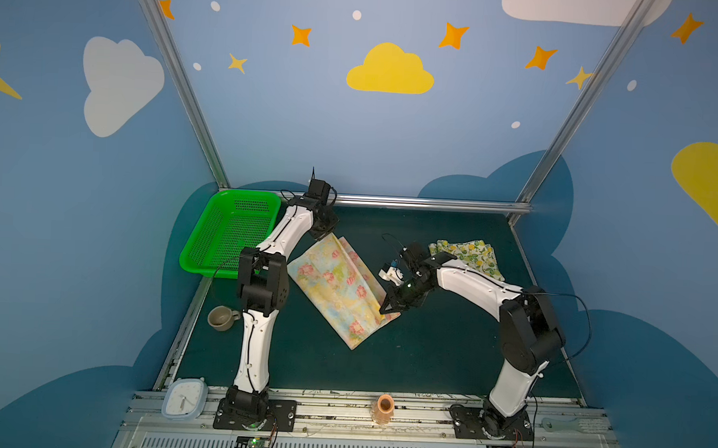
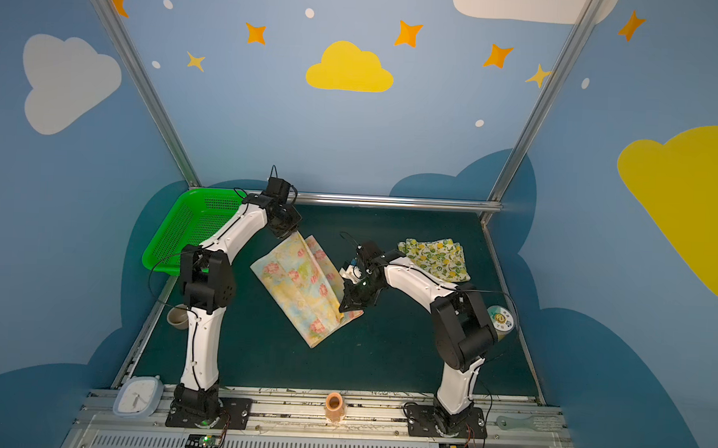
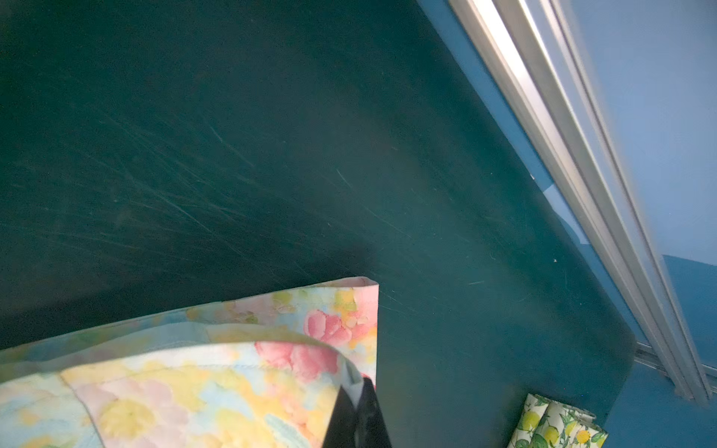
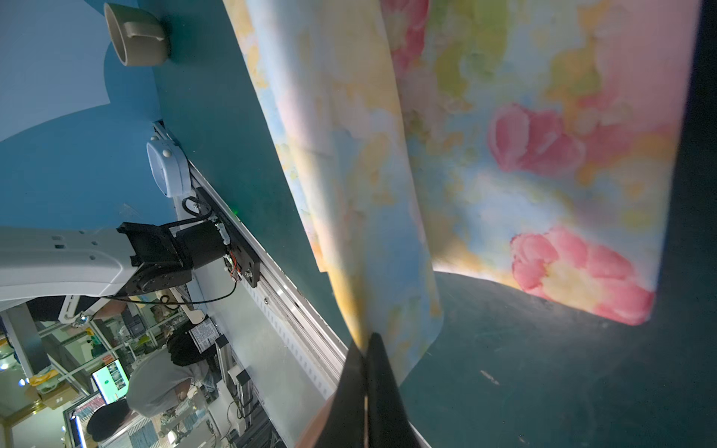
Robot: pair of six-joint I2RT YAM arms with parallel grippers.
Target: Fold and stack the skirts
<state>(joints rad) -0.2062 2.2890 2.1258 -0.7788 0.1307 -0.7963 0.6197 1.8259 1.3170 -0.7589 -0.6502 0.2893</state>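
**Item 1: flowered skirt** (image 1: 333, 288), pale yellow with pink blooms.
- Location: middle of the desk (image 1: 434, 361).
- Long axis: diagonal, running from the far left toward the near right.
- Condition: mostly flat. 1 long side, the one facing the right arm (image 1: 471, 280), is raised off the desk and curls inward.

**Holds on item 1: 2.**
- Left jaws: pressed together on the far end of the raised side. The left wrist view shows them nipping the cloth just beside a hemmed corner.
- Right jaws: pressed together on the near end of the same side, close to the near-right corner. The right wrist view shows a thin fold of cloth between the tips.
- Both arms hold the same long side, 1 at each end, and the cloth runs between them.

**Item 2: lemon skirt** (image 1: 470, 255), cream with green leaves.
- Location: far right of the desk, well apart from item 1.
- Condition: folded into a compact bundle, partly hidden behind the right arm.

**Assessment**
- The fold in hand looks lengthwise.
- The free long side lies to the near left of both jaws. The coming move probably carries the held side across the long axis that way, with both ends in step.
- For stacking, the right arm is the nearer to item 2.
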